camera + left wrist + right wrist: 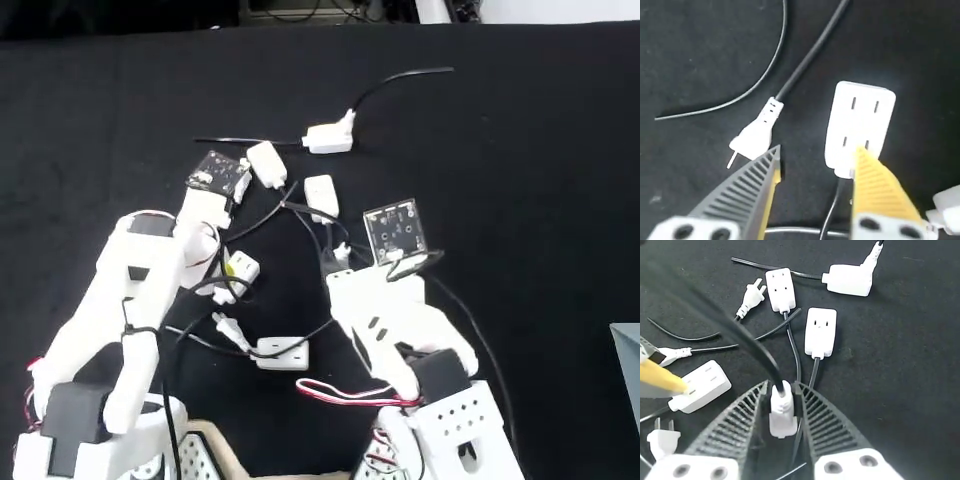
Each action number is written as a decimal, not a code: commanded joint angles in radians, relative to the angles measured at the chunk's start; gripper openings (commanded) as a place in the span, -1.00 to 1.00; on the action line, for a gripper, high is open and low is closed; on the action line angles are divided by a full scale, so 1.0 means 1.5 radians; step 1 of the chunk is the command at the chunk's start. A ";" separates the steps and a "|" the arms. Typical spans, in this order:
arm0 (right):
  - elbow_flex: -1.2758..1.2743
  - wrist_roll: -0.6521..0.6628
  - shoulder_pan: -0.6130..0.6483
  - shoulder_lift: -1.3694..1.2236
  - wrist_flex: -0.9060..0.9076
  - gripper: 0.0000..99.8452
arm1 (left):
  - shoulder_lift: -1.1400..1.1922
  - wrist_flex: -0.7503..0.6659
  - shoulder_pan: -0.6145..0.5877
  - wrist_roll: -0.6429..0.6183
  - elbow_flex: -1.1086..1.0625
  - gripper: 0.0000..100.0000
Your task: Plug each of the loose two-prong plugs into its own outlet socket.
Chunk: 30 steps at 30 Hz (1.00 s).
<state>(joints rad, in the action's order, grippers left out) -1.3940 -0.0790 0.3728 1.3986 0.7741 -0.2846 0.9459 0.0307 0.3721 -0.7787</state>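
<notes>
Between right gripper's [782, 387] fingers: white plug [781, 415] pinched at body, prongs hidden, black cord [740, 332] running forward. Probably gripped to carry to single socket [820, 332] just ahead. Right arm low, pitched down.

Left gripper [817, 150] spread, one fingertip by loose plug [756, 136], the other over double outlet [858, 122]. Likely lining up for pickup.

The plug [781, 415] pinched in the right hand [781, 387] shows only its white back, its prongs unseen, and its black cord [740, 335] blurs as it rises away from that hand. Just ahead of the left hand [817, 150], the near end of the outlet block [860, 117] lies under the yellow finger [875, 185]. Well off to the right hand's outer side, a grey thing [627, 370] is cut by the edge.
</notes>
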 commanded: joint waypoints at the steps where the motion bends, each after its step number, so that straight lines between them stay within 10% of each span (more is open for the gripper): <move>1: 0.005 0.004 -0.006 0.006 0.000 -0.97 | -0.031 0.065 -0.001 0.002 0.059 -0.55; 12: 0.005 0.004 -0.006 0.006 0.000 -0.97 | -0.071 0.122 0.060 -0.025 0.060 -0.55; 30: 0.202 0.074 0.096 -0.302 -0.052 -0.98 | -0.076 0.094 -0.232 -0.046 -0.043 -0.55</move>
<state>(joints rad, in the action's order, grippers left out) -1.2006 0.0069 0.4557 1.0764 0.7495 -0.3690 1.1086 -0.2746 0.3153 -0.8431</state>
